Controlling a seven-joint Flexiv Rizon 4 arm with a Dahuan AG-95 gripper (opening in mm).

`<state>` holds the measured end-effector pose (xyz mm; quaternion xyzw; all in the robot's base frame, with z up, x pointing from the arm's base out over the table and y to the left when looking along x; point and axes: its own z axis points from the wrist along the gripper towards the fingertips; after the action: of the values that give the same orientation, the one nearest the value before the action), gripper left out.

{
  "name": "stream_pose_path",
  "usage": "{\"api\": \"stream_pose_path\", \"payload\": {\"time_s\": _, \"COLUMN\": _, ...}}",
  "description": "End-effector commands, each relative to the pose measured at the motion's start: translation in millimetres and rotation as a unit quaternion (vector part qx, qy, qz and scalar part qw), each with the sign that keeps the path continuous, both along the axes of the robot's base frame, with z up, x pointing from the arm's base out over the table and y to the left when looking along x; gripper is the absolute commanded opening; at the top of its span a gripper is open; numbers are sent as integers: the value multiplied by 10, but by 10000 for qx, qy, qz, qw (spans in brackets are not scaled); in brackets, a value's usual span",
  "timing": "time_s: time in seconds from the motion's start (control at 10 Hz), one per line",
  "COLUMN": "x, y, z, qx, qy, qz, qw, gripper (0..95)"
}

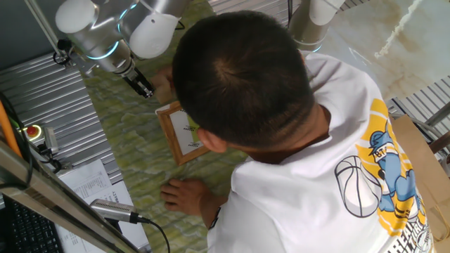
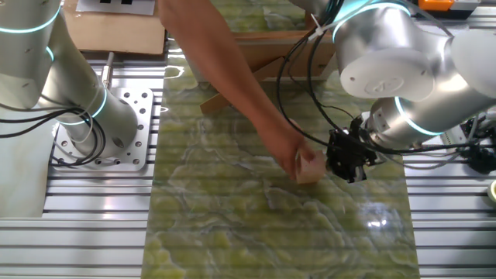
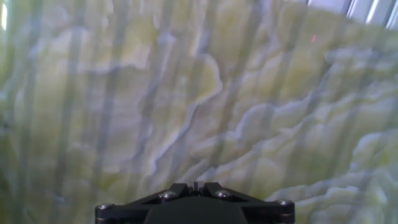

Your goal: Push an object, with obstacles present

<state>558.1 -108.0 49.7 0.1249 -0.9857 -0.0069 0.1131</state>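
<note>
Hand view gives us only green marbled tabletop [image 3: 199,93] beyond our gripper's [image 3: 196,186] base, and the jaws are closed. From the other fixed view, a person's hand [image 2: 298,159] holds the wooden block [image 2: 310,168] just beside our gripper. One fixed view shows the picture frame [image 1: 179,133] tilted up, partly behind the person's head [image 1: 242,70].

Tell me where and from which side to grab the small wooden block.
Wait first: a person's hand is on the wooden block. Its pale flat faces suit a pinch across two opposite sides, from above. The robot hand sits close on its right in the other fixed view; it is closed.
</note>
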Motion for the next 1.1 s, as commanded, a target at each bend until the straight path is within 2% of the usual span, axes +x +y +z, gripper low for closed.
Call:
{"api": "stream_pose_path", "payload": {"time_s": 0.1, "x": 194, "y": 85, "z": 139, "qx": -11, "qy": -447, "qz": -96, "qw": 9990, "gripper": 0}}
{"api": "stream_pose_path", "payload": {"time_s": 0.3, "x": 314, "y": 170, "z": 404, "qx": -146, "qy": -463, "qz": -184, "qw": 9987, "gripper": 0}}
{"api": "stream_pose_path", "payload": {"time_s": 0.4, "x": 319, "y": 193, "z": 461, "qx": -197, "qy": -478, "qz": -190, "qw": 9985, "gripper": 0}}
{"api": "stream_pose_path", "payload": {"time_s": 0.5, "x": 288, "y": 260, "z": 604, "qx": -227, "qy": -585, "qz": -237, "qw": 9977, "gripper": 0}}
{"api": "stream_pose_path", "payload": {"time_s": 0.7, "x": 154, "y": 384, "z": 829, "qx": -269, "qy": -596, "qz": -204, "qw": 9977, "gripper": 0}}
{"api": "stream_pose_path", "payload": {"time_s": 0.8, "x": 106, "y": 403, "z": 887, "qx": -272, "qy": -623, "qz": -232, "qw": 9974, "gripper": 0}}
{"api": "stream_pose_path", "payload": {"time_s": 1.0, "x": -26, "y": 327, "z": 992, "qx": -191, "qy": -945, "qz": -201, "qw": 9951, "gripper": 0}}
{"api": "stream_pose_path", "payload": {"time_s": 1.1, "x": -72, "y": 266, "z": 1010, "qx": -253, "qy": -1015, "qz": -341, "qw": 9939, "gripper": 0}}
